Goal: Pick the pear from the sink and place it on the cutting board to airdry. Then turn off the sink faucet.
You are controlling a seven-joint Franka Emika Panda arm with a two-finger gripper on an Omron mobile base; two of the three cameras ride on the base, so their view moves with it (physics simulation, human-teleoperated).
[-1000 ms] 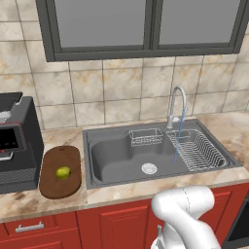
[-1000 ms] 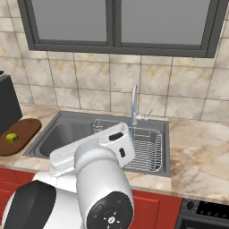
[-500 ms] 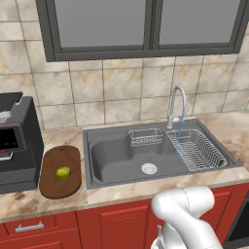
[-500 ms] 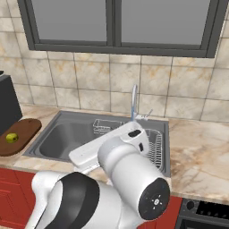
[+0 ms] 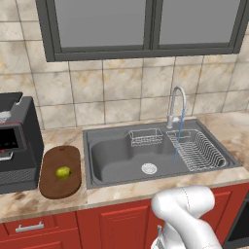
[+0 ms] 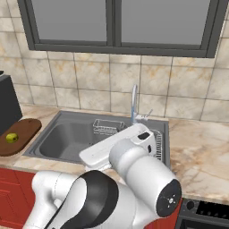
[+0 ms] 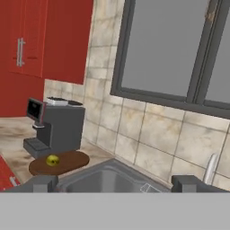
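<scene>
With the pear [image 5: 62, 172] on the cutting board [image 5: 60, 171], the sink faucet [image 7: 210, 169] is seen right of the gripper [image 7: 114, 183], whose jaws stand apart and empty.

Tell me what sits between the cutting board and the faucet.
In the left base view, the sink basin lies between the cutting board and the faucet, with a wire basket at its back.

The pear [image 5: 62, 172] lay on the board [image 5: 53, 181], left of the sink [image 5: 113, 168] and in front of the appliance [image 5: 17, 141]. The faucet [image 5: 176, 105] stood behind the sink, above the rack [image 5: 199, 151].
</scene>
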